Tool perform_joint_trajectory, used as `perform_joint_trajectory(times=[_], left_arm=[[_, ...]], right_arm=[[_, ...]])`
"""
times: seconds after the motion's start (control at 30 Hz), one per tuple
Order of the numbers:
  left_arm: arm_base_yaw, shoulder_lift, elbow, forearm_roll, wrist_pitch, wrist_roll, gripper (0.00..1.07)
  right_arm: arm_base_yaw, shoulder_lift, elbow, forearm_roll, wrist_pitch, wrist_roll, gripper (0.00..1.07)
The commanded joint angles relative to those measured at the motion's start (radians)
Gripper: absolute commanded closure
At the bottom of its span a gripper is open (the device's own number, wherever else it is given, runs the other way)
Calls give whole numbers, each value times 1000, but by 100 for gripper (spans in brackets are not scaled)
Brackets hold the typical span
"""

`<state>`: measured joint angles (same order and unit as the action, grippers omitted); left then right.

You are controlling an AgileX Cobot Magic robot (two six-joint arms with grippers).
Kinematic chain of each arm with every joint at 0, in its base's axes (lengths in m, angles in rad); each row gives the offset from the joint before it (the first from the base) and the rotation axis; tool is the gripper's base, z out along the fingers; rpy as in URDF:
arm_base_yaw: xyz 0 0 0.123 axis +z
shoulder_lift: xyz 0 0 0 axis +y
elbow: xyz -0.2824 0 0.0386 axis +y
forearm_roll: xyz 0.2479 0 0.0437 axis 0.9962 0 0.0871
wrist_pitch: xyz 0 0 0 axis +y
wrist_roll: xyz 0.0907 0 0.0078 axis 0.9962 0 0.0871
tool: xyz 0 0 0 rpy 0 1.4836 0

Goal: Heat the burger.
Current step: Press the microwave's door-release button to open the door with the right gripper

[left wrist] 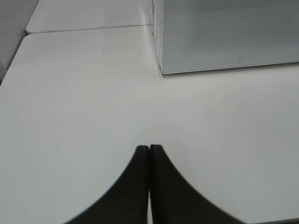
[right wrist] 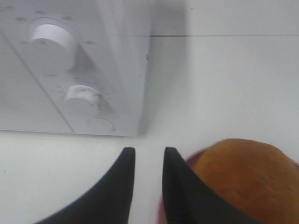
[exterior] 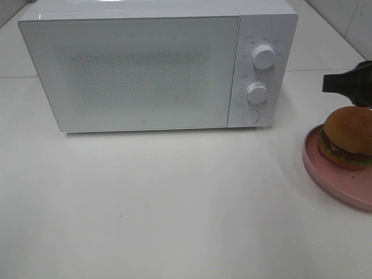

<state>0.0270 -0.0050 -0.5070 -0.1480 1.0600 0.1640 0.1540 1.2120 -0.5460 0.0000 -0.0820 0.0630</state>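
The right gripper [right wrist: 148, 151] has its jaws a little apart with nothing between them; it grasps nothing. The burger [right wrist: 243, 177] lies well below the fingers, clear of them. The left gripper [left wrist: 149, 147] is clenched on nothing, its tips pressed together over bare table [left wrist: 84, 102], well away from the food.

The burger sits on a pink plate [exterior: 331, 177] at the right edge of the table, near the microwave's control panel. The microwave [exterior: 133, 70] has its door closed, and neither gripper touches its two knobs [exterior: 263, 57] or its round button [exterior: 250, 116].

By my judgement, nothing of the task is done yet: opening the door, loading the burger, closing up and setting the knobs all remain.
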Motion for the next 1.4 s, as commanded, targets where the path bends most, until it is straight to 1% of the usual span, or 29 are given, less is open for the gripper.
perform_joint_trajectory(times=[0.03, 0.07, 0.1, 0.13, 0.17, 0.2, 0.23, 0.3, 0.33, 0.37, 0.4, 0.47, 0.5, 0.6, 0.67, 0.73, 0.83, 0.9, 1.0, 1.07, 1.1, 1.17, 1.2, 1.27, 1.37, 1.4], left_arm=[[1, -19, 0, -6, -14, -1, 106], [1, -19, 0, -6, -14, -1, 106], [1, -19, 0, -6, -14, -1, 106], [1, -19, 0, -6, -14, -1, 106], [1, -19, 0, -6, -14, -1, 106], [1, -19, 0, -6, -14, -1, 106], [1, -19, 0, -6, -14, -1, 106], [1, -19, 0, -6, -14, -1, 106], [1, -19, 0, -6, -14, -1, 106], [1, -19, 0, -6, -14, -1, 106], [1, -19, 0, -6, -14, -1, 106], [1, -19, 0, -6, -14, -1, 106], [1, -19, 0, -6, -14, -1, 106], [1, -19, 0, -6, -14, -1, 106], [1, -19, 0, -6, -14, -1, 106], [1, -19, 0, -6, -14, -1, 106], [1, -19, 0, -6, -14, -1, 106], [1, -19, 0, -6, -14, -1, 106], [1, -19, 0, -6, -14, -1, 106], [1, -19, 0, -6, -14, -1, 106], [1, -19, 0, -6, -14, -1, 106], [1, -19, 0, -6, -14, -1, 106], [1, -19, 0, -6, -14, -1, 106], [1, -19, 0, -6, -14, -1, 106], [1, -19, 0, -6, -14, -1, 106], [1, -19, 0, -6, -14, -1, 106]], right_arm=[[64, 28, -9, -7, -49, -5, 91], [124, 55, -9, -7, -78, -5, 95], [124, 55, -9, -7, -78, -5, 95], [174, 83, -9, -6, -104, -1, 97], [199, 98, -9, -6, -118, 7, 103], [199, 98, -9, -6, -118, 7, 103], [241, 128, -9, -6, -149, 33, 107], [258, 147, -9, -6, -161, 46, 107], [293, 189, -10, -6, -193, 76, 107], [308, 207, -10, -6, -210, 91, 107], [308, 207, -10, -6, -210, 91, 107], [340, 273, -10, -6, -250, 137, 107], [340, 273, -10, -6, -250, 137, 107], [359, 364, -21, -7, -285, 205, 107], [359, 379, -27, -7, -287, 230, 107], [359, 438, -69, -7, -289, 313, 107], [359, 452, -81, -7, -289, 334, 107], [359, 499, -126, -7, -290, 416, 107], [359, 512, -137, -7, -290, 444, 107], [359, 549, -158, -7, -314, 526, 107], [359, 549, -158, -7, -314, 526, 107], [359, 598, -161, 0, -416, 687, 107], [359, 598, -161, 0, -416, 687, 107], [358, 627, -161, 0, -482, 805, 107], [358, 635, -161, 0, -507, 838, 107], [357, 648, -161, 0, -543, 893, 107]])
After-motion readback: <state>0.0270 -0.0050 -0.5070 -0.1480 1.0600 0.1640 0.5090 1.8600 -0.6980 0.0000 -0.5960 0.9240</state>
